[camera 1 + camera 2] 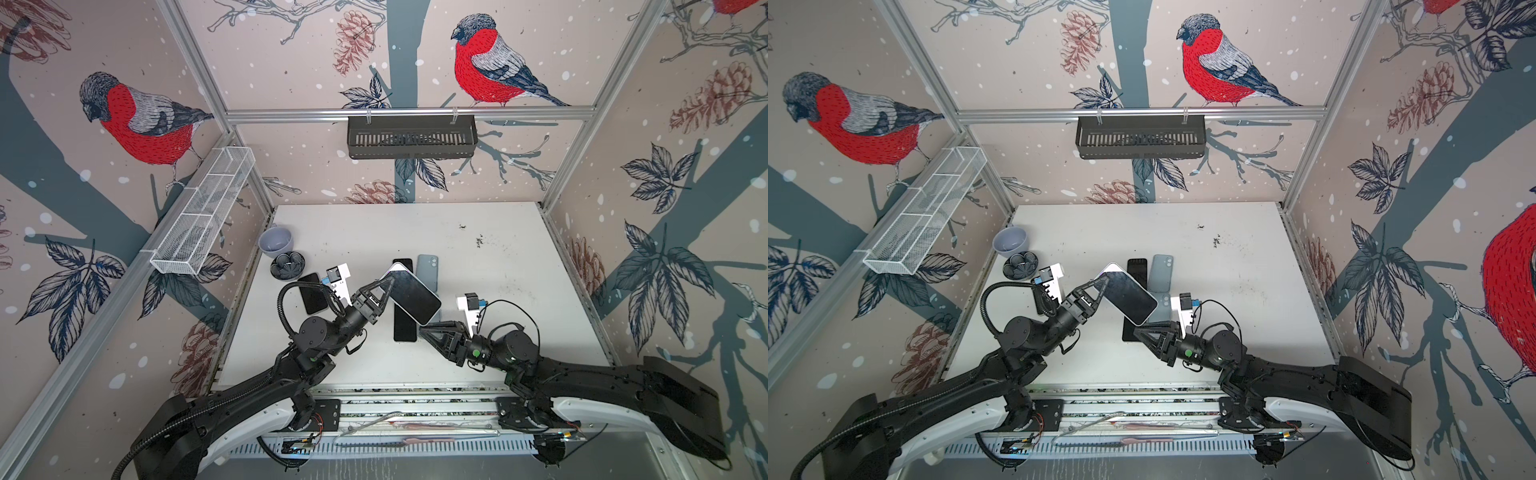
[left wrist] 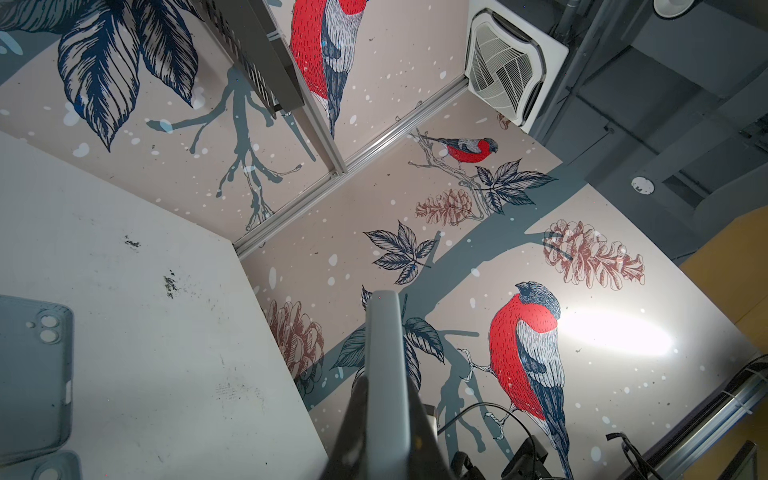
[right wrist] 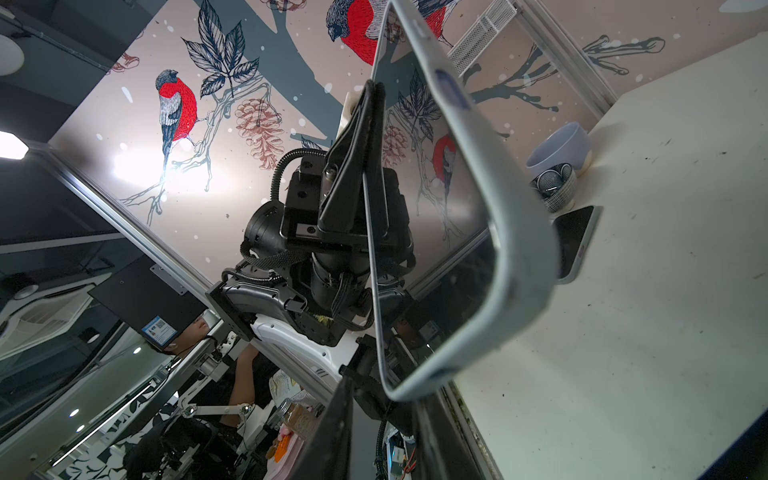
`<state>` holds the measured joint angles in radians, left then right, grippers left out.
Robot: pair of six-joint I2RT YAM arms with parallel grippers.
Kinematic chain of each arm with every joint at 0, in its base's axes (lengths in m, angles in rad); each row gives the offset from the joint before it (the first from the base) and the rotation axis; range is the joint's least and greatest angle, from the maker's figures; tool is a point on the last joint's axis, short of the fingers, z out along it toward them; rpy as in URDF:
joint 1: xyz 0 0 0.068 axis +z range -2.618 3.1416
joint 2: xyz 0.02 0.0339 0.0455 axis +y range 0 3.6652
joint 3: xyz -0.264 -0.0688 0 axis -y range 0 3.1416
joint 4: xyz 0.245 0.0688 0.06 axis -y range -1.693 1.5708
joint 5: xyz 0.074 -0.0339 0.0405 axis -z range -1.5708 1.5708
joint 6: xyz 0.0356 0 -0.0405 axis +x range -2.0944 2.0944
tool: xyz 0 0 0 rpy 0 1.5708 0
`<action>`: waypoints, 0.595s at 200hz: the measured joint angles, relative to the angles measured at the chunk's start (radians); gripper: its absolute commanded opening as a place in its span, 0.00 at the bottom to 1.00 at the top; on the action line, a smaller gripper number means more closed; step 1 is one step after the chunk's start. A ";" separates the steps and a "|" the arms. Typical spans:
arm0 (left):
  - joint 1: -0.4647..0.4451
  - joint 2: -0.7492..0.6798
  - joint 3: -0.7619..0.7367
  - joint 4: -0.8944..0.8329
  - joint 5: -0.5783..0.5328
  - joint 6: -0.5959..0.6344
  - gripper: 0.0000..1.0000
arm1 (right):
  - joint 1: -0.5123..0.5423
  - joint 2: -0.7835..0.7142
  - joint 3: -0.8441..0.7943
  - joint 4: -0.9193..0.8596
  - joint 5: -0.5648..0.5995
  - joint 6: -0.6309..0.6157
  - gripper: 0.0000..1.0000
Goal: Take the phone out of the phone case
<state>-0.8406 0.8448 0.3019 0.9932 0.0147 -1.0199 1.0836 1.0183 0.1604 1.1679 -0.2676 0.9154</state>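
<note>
Left claw is pinched on the dark-screened phone near its far end; one finger lies flat on the glass in the right wrist view.

The phone sits fully inside the pale grey, round-cornered phone case; the rim wraps the screen all round.

The cased phone is held clear of the scuffed white surface, screen up and tilted, its long axis running diagonally in both top views.

Right claw is at the near corner of the case; in the right wrist view that corner lies between its two dark fingers; I cannot tell whether they press on it.

Left wrist view shows the case edge-on, with the left claw's fingers on either side.

Lying flat on the surface:
- a black slab phone, directly below the held one
- an empty grey-blue case with two lens holes, just beside the black phone, towards the back
- a second grey-blue case, mostly covered
- another dark-screened phone, at the left, partly behind the left arm

At the back left corner stands a lavender ceramic bowl; a dark flower-patterned dish sits just beside it, nearer the arms.
</note>
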 measured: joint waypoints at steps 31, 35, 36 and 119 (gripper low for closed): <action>-0.002 0.000 0.000 0.010 -0.001 0.000 0.00 | 0.000 0.001 0.004 0.000 0.000 0.000 0.22; -0.002 0.000 0.000 0.011 0.000 0.000 0.00 | 0.000 0.001 0.005 0.000 0.000 0.000 0.21; -0.002 0.000 0.000 0.011 0.000 0.000 0.00 | 0.000 0.001 0.005 0.000 0.000 0.000 0.21; -0.013 0.005 0.006 0.018 -0.009 0.004 0.00 | 0.000 -0.006 0.021 -0.019 -0.012 -0.008 0.05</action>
<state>-0.8539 0.8501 0.3084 1.0115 0.0059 -1.0161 1.0836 1.0126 0.1810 1.1484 -0.2798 0.9070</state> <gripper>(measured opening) 0.125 0.067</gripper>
